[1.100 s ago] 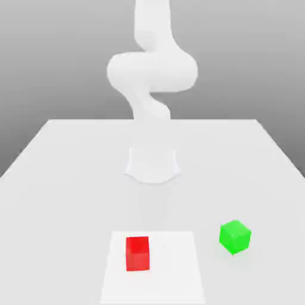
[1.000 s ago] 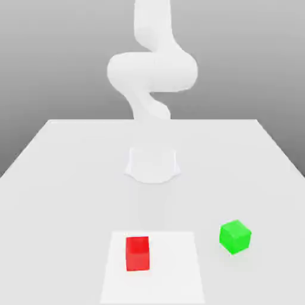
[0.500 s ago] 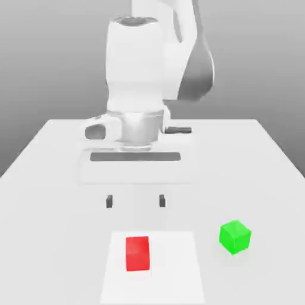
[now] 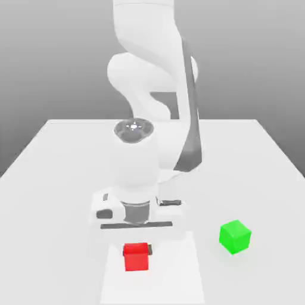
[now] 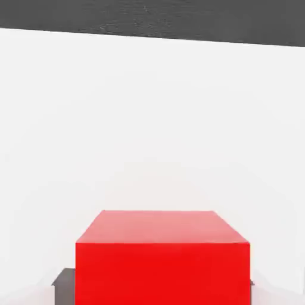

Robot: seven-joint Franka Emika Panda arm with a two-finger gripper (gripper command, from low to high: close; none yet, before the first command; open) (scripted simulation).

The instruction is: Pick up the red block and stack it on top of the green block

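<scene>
On the desk (image 4: 53, 179), near its front edge:

Change: half a second ago the arm hung higher and further back, with two dark fingertips clear of the desk behind the red block (image 4: 136, 257); now the arm has swung forward and dropped, so the end effector (image 4: 136, 249) sits right over that block.

End effector: its fingers straddle the block. A dark pad (image 4: 150, 249) peeks out just beside the block on the exterior view's right, and the hand view shows dark tips at both lower corners of the block (image 5: 161, 257). I judge the fingers closed in against both sides of the block, with no gap left.

Meaning for the task: the approach looks finished, and closing on the block seems done too. Lifting and stacking are not yet done.

Red block: a small bright red cube with plain faces, resting flat and square on a slightly lighter patch of the desk. It looks untilted.

Green block (image 4: 235, 236): a like-sized bright green cube, turned a little corner-on, well apart from the red one toward the exterior view's right, with nothing on top.

Risk: a skewed squeeze could twist the cube.
</scene>
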